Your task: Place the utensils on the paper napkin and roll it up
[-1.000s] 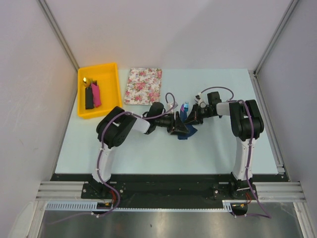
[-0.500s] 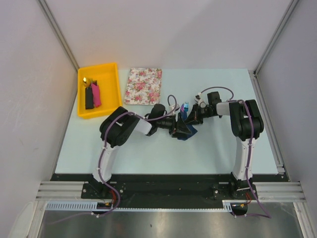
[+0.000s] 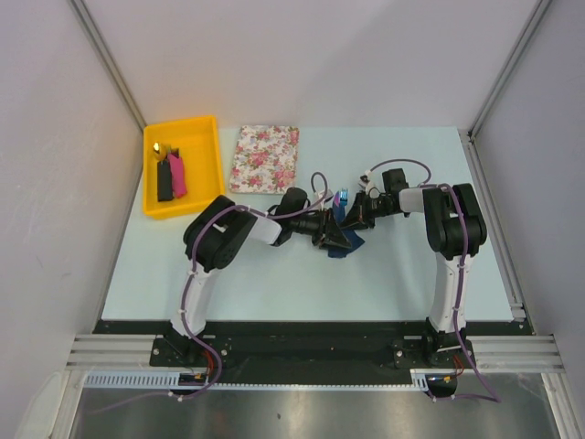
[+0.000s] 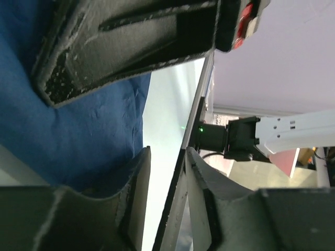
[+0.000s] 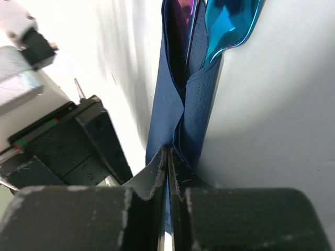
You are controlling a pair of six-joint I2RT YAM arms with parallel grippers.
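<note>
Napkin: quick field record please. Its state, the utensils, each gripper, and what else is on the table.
paper napkin: folded over, mid-table between both grippers
blue fork: tined head sticks out of the fold's far end
right gripper: shut, pinching a napkin fold
left gripper: open, beside the napkin, nothing between the fingers
yellow tray: far left corner, holds black block and pink block
floral mat: flat, right of the tray

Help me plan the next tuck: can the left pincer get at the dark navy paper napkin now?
Likely yes: the left pincer sits right beside the dark navy paper napkin, jaws apart and empty. Only the right pincer, shut on the napkin's fold, crowds the spot.
</note>
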